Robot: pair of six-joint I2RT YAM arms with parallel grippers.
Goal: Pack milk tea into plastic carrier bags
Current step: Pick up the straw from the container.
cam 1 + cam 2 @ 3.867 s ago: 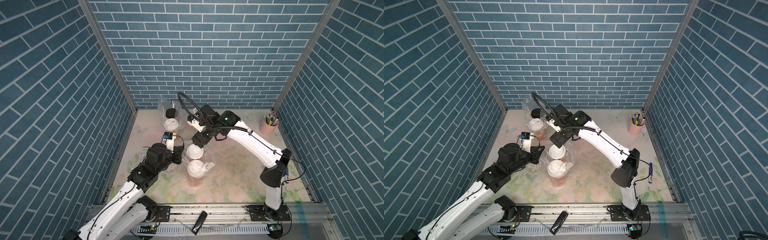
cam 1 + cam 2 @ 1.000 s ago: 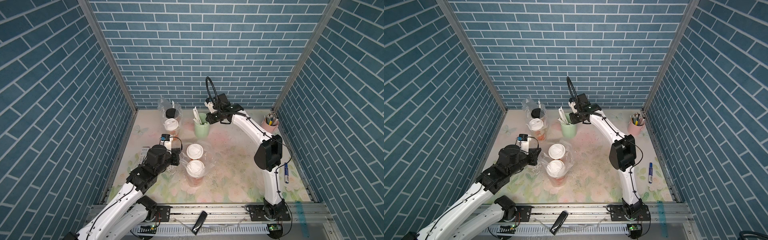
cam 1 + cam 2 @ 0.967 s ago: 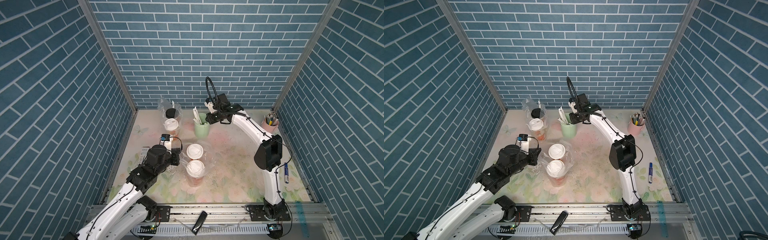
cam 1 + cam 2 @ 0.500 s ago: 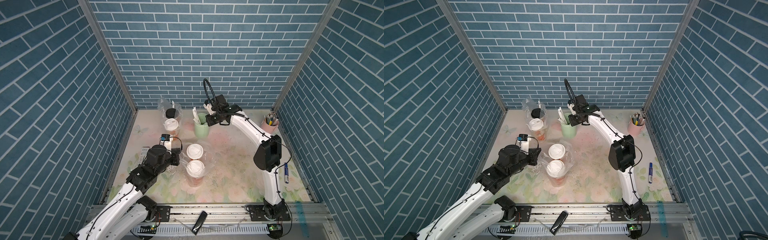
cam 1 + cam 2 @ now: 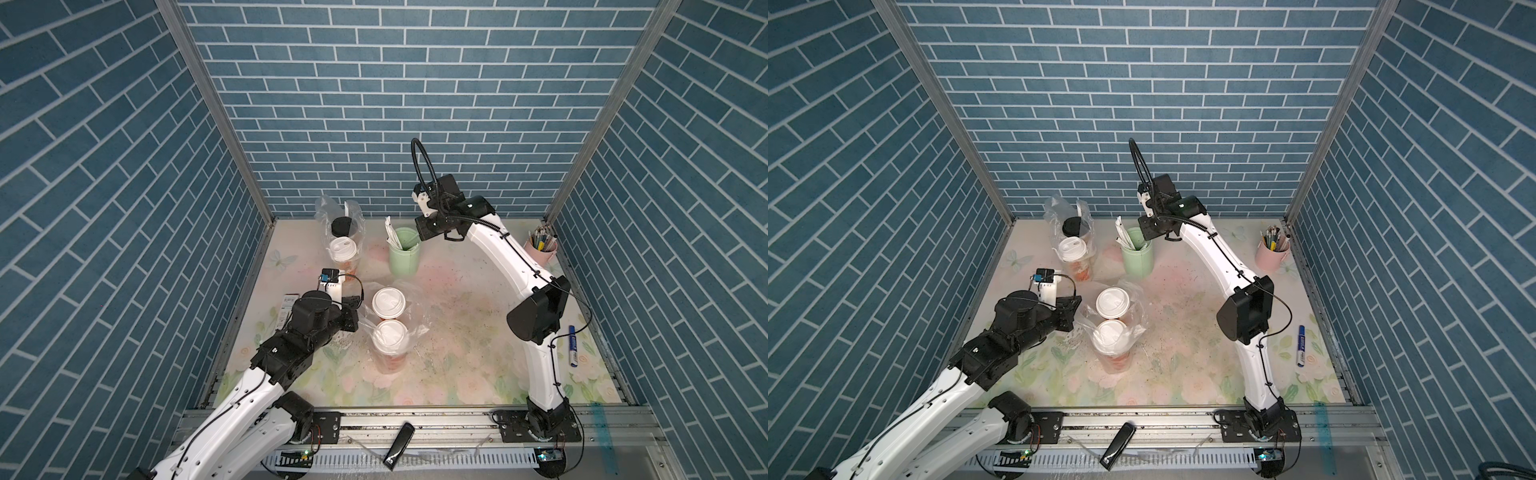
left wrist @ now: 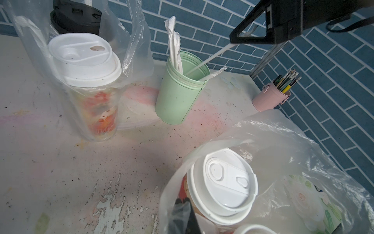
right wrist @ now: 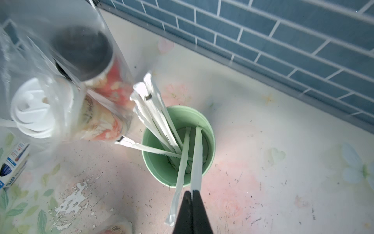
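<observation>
- Within the last second the right gripper [image 7: 191, 194] has pinched shut on a wrapped straw [image 7: 197, 154] standing in the green cup [image 5: 404, 257].
- The left gripper [image 6: 184, 210] stays clamped on the near carrier bag [image 6: 293, 145], which holds two milk tea cups [image 5: 388, 303].
- The other two cups stand in the far bag [image 5: 322, 212].
- The left fingertips are blurred behind the film.

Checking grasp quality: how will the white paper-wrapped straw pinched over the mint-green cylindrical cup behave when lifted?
Likely light and stiff: the white paper-wrapped straw runs straight from the shut right claw. Its thin wrapper might slip or crumple.
</observation>
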